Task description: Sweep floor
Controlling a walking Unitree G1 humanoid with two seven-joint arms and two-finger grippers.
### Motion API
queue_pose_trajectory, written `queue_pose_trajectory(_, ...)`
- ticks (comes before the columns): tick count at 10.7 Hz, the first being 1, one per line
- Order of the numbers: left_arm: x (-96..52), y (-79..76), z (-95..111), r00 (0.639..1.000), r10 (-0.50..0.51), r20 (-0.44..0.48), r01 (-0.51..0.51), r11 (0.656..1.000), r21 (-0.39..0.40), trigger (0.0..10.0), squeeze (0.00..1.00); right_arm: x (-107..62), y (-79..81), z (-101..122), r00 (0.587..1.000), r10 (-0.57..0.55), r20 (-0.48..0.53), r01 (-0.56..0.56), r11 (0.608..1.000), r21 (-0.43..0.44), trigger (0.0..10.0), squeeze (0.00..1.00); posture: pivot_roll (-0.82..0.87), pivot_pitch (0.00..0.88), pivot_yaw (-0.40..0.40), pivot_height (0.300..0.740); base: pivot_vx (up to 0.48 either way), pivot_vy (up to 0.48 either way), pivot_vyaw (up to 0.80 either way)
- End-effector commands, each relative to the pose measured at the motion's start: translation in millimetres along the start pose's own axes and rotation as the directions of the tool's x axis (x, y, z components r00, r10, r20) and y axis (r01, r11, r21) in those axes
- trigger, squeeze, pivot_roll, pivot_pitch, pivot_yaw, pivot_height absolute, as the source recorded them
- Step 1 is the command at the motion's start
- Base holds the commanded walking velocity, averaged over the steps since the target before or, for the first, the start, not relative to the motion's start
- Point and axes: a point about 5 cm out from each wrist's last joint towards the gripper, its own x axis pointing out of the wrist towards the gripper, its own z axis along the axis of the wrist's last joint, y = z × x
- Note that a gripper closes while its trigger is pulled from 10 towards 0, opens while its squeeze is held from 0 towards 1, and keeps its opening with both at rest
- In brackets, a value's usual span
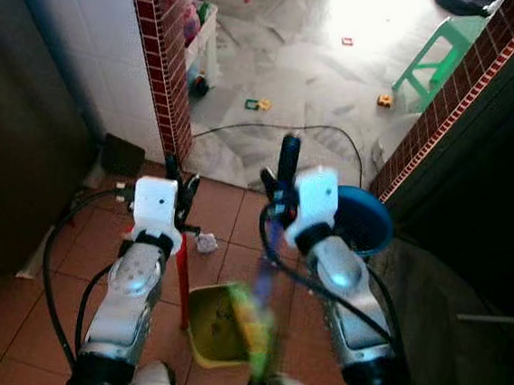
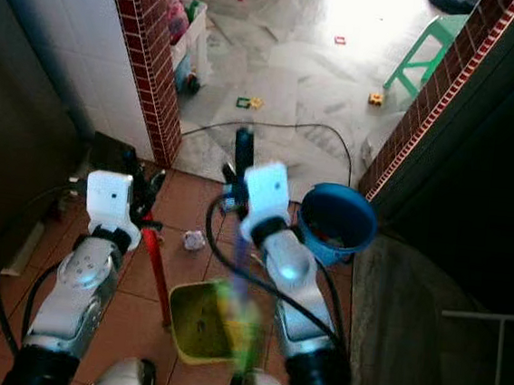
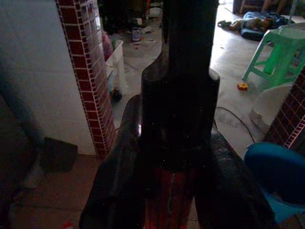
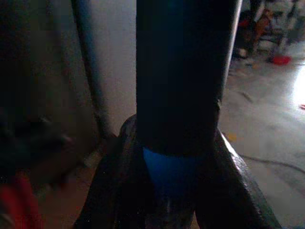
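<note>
On terracotta floor tiles (image 1: 237, 211): crumpled paper (image 1: 207, 241), dustpan (image 1: 217, 325).

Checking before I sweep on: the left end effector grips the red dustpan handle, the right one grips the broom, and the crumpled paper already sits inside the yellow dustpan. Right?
Not quite. The crumpled paper lies on the tiles beyond the yellow dustpan, not inside it, as the left eye view shows. The left end effector does grip the red dustpan handle, and the right end effector the broom.

A lived-in home: terracotta floor tiles (image 1: 18, 306), toys (image 1: 385, 100) scattered at 12 o'clock, green plastic stool (image 1: 439, 55) at 1 o'clock.
</note>
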Motion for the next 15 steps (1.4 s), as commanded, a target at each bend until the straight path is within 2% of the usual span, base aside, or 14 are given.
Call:
queue_pose_trajectory(1, 3.8, -1.4, 9.5, 0.999, -0.009, 0.045, 0.009, 1.000, 0.004, 10.0, 0.00, 3.6, 0.4, 18.6, 0.997, 0.021, 0.072, -0.019, 1.000, -0.025, 10.0, 0.00, -0.02, 0.134, -0.040, 0.740, 0.000, 0.000, 0.00)
queue_pose_trajectory(2, 4.2, -1.5, 8.9, 0.999, -0.013, 0.044, 0.013, 1.000, 0.006, 10.0, 0.00, 5.5, -1.8, 30.4, 0.991, 0.040, 0.125, -0.024, 0.992, -0.126, 10.0, 0.00, -0.02, 0.132, -0.037, 0.740, 0.000, 0.000, 0.00)
queue_pose_trajectory(3, 5.2, -1.9, 9.2, 0.999, -0.020, 0.040, 0.020, 1.000, 0.008, 10.0, 0.00, 6.7, -7.9, 42.6, 0.981, 0.059, 0.186, -0.004, 0.960, -0.281, 10.0, 0.00, -0.02, 0.126, -0.033, 0.740, 0.000, 0.000, 0.00)
queue_pose_trajectory(4, 5.6, -2.3, 10.0, 0.999, -0.023, 0.043, 0.023, 1.000, 0.002, 10.0, 0.00, 6.1, -18.5, 40.2, 0.982, 0.043, 0.184, 0.025, 0.936, -0.352, 10.0, 0.00, -0.02, 0.126, -0.031, 0.740, 0.000, 0.000, 0.00)
queue_pose_trajectory(6, 6.2, -1.5, 10.0, 0.999, -0.022, 0.040, 0.022, 1.000, -0.005, 10.0, 0.00, -1.7, -46.3, 23.7, 0.992, 0.027, 0.124, 0.029, 0.905, -0.424, 10.0, 0.00, -0.01, 0.133, -0.026, 0.740, 0.000, 0.000, 0.00)
queue_pose_trajectory(7, 6.0, -1.0, 10.0, 0.999, -0.021, 0.038, 0.021, 1.000, -0.005, 10.0, 0.00, -4.0, -53.4, 16.2, 0.994, 0.028, 0.103, 0.022, 0.892, -0.451, 10.0, 0.00, -0.01, 0.134, -0.027, 0.740, 0.000, 0.000, 0.00)
queue_pose_trajectory(8, 6.5, -0.3, 10.5, 0.999, -0.018, 0.038, 0.018, 1.000, -0.006, 10.0, 0.00, -6.7, -61.5, 2.7, 0.998, 0.028, 0.059, 0.002, 0.892, -0.452, 10.0, 0.00, 0.00, 0.138, -0.026, 0.740, 0.000, 0.000, 0.00)
queue_pose_trajectory(9, 6.8, -0.5, 11.0, 0.999, -0.017, 0.040, 0.018, 1.000, -0.008, 10.0, 0.00, -9.6, -62.3, -17.2, 1.000, 0.029, -0.005, -0.028, 0.907, -0.420, 10.0, 0.00, 0.01, 0.138, -0.026, 0.740, 0.000, 0.000, 0.00)
queue_pose_trajectory(10, 7.0, -0.6, 12.2, 0.999, -0.017, 0.045, 0.018, 1.000, -0.009, 10.0, 0.00, -11.3, -54.0, -30.5, 0.998, 0.049, -0.037, -0.059, 0.921, -0.386, 10.0, 0.00, 0.02, 0.139, -0.026, 0.740, 0.000, 0.000, 0.00)
queue_pose_trajectory(11, 7.5, -0.1, 12.8, 0.999, -0.017, 0.047, 0.017, 1.000, -0.009, 10.0, 0.00, -9.1, -44.5, -37.0, 0.995, 0.084, -0.058, -0.100, 0.918, -0.385, 10.0, 0.00, 0.02, 0.138, -0.025, 0.740, 0.000, 0.000, 0.00)
queue_pose_trajectory(12, 8.6, 0.6, 13.2, 0.999, -0.016, 0.049, 0.017, 1.000, -0.006, 10.0, 0.00, 1.8, -36.9, -34.4, 0.995, 0.094, -0.034, -0.100, 0.942, -0.320, 10.0, 0.00, 0.02, 0.134, -0.022, 0.740, 0.000, 0.000, 0.00)
queue_pose_trajectory(14, 10.4, 0.6, 14.5, 0.998, -0.016, 0.053, 0.016, 1.000, -0.004, 10.0, 0.00, 9.7, -26.6, -31.5, 0.996, 0.087, -0.001, -0.086, 0.973, -0.212, 10.0, 0.00, 0.02, 0.129, -0.025, 0.740, 0.000, 0.000, 0.00)
queue_pose_trajectory(15, 10.9, 0.9, 14.6, 0.998, -0.013, 0.055, 0.013, 1.000, -0.006, 10.0, 0.00, 15.3, -17.4, -21.6, 0.997, 0.057, 0.047, -0.051, 0.992, -0.117, 10.0, 0.00, 0.02, 0.126, -0.024, 0.740, 0.000, 0.000, 0.00)
